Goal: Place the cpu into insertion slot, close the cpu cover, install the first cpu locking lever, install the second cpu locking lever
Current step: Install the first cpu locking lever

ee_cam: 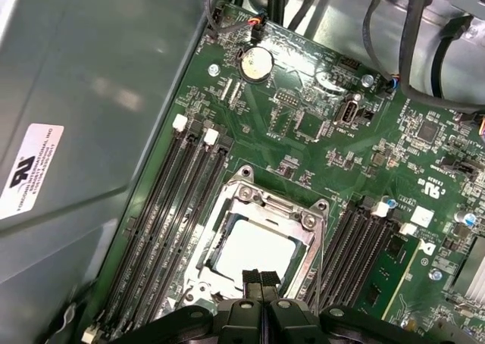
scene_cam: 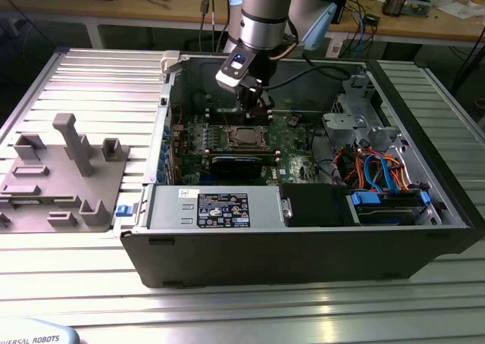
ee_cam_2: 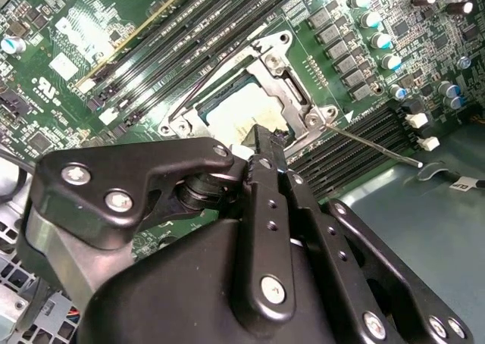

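Inside the open computer case, my gripper [scene_cam: 254,107] hangs just above the insertion slot [scene_cam: 244,137] on the green board. Its fingers are shut together with nothing between them [ee_cam: 261,278]. The cpu [ee_cam: 254,249] lies in the slot with its pale metal top showing. The cpu cover [ee_cam: 267,205] lies flat around it as a silvery frame. In the second wrist view the fingertips [ee_cam_2: 261,143] sit right over the cpu [ee_cam_2: 231,117]. One thin lever rod [ee_cam_2: 379,147] sticks out from a socket corner across the memory slots, and another [ee_cam_2: 220,67] runs along the socket's side.
Long black memory slots [ee_cam: 174,223] flank the socket on both sides. The case wall [ee_cam: 91,94] rises close beside them. The power supply box [scene_cam: 227,207] stands in front, a drive cage with coloured cables [scene_cam: 379,170] at the exterior view's right, and a grey fixture [scene_cam: 68,170] outside at its left.
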You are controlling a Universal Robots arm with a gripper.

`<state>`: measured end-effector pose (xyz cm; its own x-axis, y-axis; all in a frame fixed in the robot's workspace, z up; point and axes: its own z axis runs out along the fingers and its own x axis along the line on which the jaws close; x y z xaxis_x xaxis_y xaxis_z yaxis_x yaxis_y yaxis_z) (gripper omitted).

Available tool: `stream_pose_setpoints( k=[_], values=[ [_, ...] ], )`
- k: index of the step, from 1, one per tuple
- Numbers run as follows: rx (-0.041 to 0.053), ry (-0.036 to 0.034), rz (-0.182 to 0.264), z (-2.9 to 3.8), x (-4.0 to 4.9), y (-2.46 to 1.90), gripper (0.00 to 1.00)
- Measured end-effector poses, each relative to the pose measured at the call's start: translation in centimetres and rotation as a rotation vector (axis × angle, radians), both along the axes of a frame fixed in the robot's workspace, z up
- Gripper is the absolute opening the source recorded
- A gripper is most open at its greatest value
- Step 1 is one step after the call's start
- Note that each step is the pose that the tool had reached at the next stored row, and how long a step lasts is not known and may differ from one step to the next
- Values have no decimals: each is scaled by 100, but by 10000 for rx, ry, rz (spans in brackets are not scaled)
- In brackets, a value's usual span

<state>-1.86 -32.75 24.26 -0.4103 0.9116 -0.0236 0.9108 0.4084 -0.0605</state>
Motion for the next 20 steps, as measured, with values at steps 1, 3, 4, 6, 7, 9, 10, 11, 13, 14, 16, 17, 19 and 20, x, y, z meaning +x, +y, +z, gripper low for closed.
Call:
stream_pose_setpoints(
  k=[1,3,4,6,7,9,10,11,13,14,16,17,19,20],
  values=[
    [0,0,21,0,0,0,11],
    [0,0,71,0,0,0,11],
    [0,1,95,0,1,0,11],
    [0,0,144,0,6,1,11],
    [4,-1,147,0,7,1,11],
    [3,-1,158,0,8,1,11],
    [4,0,158,0,8,1,11],
    [3,0,161,0,8,0,11],
    [3,0,176,0,8,0,11],
    [4,0,179,0,8,0,11],
    [4,-1,200,0,8,0,11],
    [3,0,204,0,8,0,11],
    [3,0,218,0,8,0,11],
    [3,0,231,0,8,0,11]
  ],
)
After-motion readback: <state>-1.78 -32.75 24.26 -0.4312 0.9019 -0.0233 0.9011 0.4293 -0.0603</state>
